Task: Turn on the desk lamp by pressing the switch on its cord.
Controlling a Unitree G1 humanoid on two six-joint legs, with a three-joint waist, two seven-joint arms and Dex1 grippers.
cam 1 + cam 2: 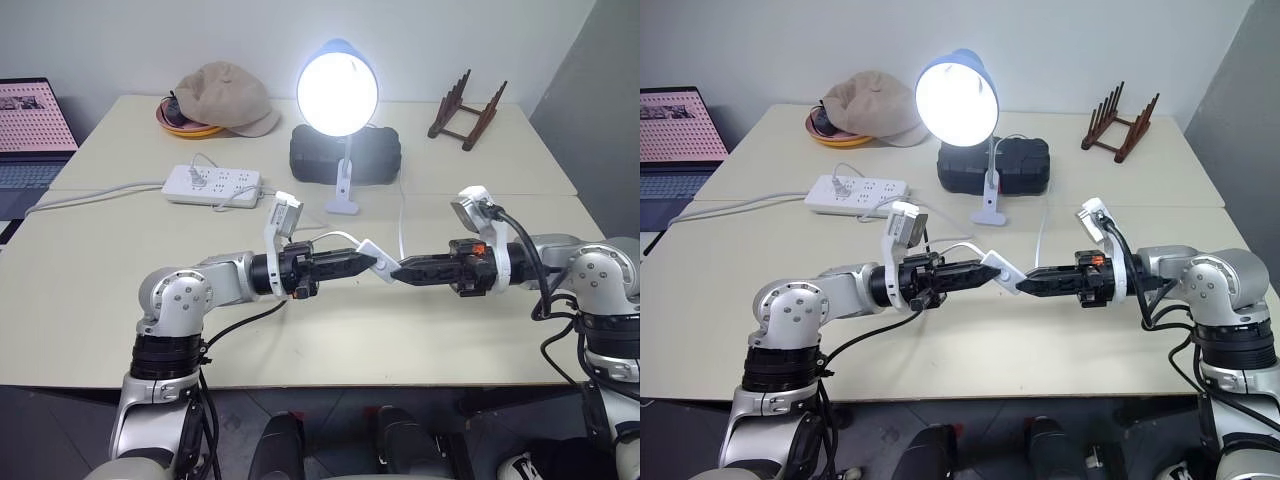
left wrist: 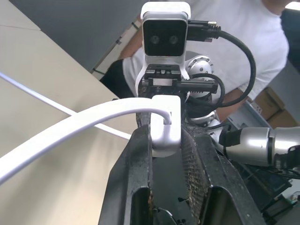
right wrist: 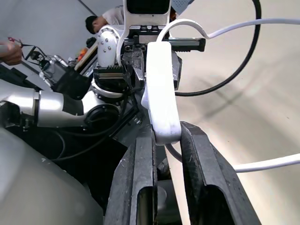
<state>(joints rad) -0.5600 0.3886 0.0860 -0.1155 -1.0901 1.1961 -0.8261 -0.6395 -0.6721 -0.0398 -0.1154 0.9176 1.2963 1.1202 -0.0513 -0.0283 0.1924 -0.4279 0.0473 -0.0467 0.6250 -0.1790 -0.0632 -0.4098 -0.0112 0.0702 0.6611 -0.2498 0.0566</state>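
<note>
Head cameras: above the middle of the pale table (image 1: pixel 120 270), toward its near edge, the left gripper (image 1: pixel 368 262) and the right gripper (image 1: pixel 405 270) meet tip to tip, each pinching one end of the small white oblong switch (image 1: pixel 378 257). Its long axis slopes from upper left down to lower right, and both white ends show past the black fingers. The thin white cord (image 1: pixel 401 226) loops away toward the far edge. There the light-blue desk lamp (image 1: pixel 337 90) on its white clip base glows, shade facing the robot, before a black case (image 1: pixel 345 155). A white power strip (image 1: pixel 212 185), beige cap (image 1: pixel 222 97), wooden rack (image 1: pixel 466 110) and a laptop (image 1: pixel 33 125) cut off at the left edge surround it.

Left wrist: the switch's end sits clamped between the fingers (image 2: pixel 133 168); a person in a white shirt (image 2: pixel 243 33), cropped, stands behind.

Right wrist: fingers (image 3: pixel 140 178) pinch the switch's other end.
</note>
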